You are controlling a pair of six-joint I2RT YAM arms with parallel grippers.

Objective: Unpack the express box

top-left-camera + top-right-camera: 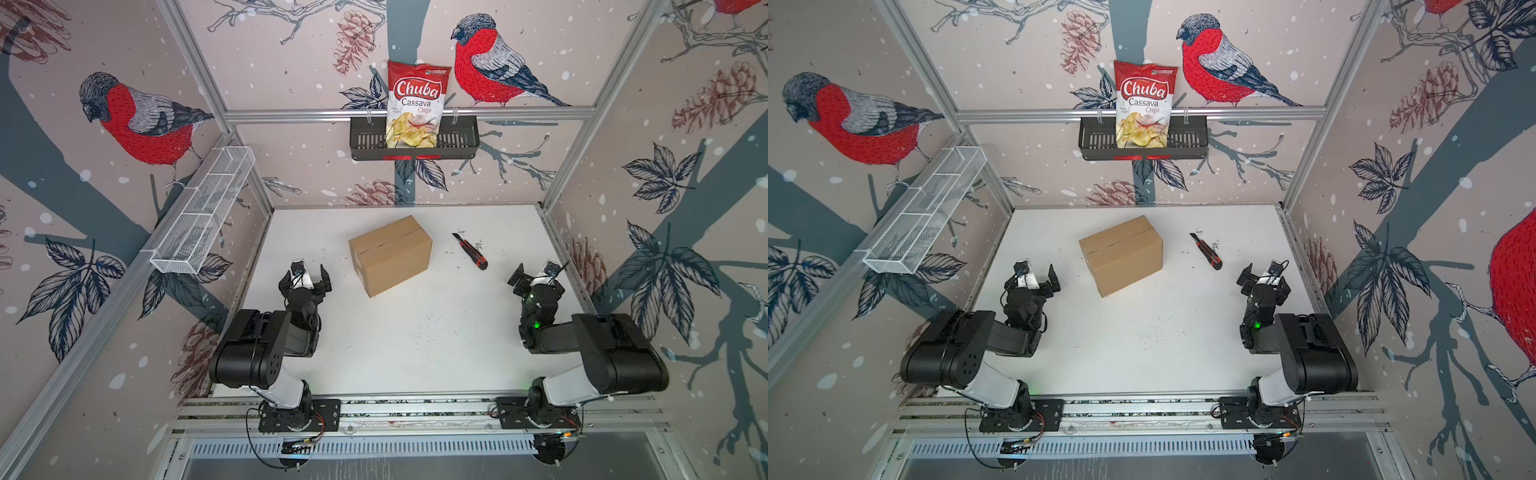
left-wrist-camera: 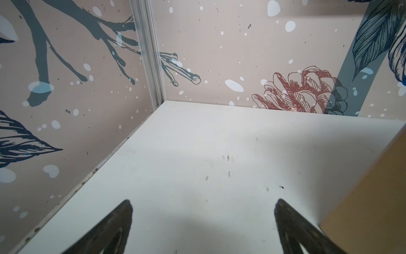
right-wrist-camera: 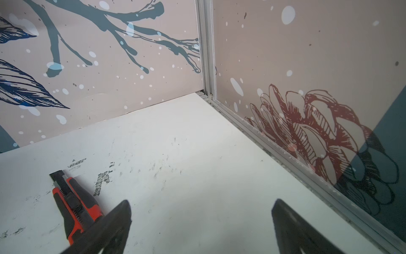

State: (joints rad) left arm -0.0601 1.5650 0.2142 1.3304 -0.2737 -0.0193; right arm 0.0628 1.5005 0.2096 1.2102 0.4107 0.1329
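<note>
The express box [image 2: 371,198] runs off the left wrist view's edge. One finger [image 3: 109,226] of the right gripper [image 3: 202,200] hides the tail of the knife [image 3: 72,202].

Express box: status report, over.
Both open, empty: left gripper, right gripper. Plain brown cardboard express box flaps shut, untouched. Red-and-black utility knife lies beside it, on the right gripper's side; nothing blocking.

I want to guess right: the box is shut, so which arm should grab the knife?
Probably the right gripper: open, with the knife lying close ahead. The left gripper is on the express box's left side.
</note>
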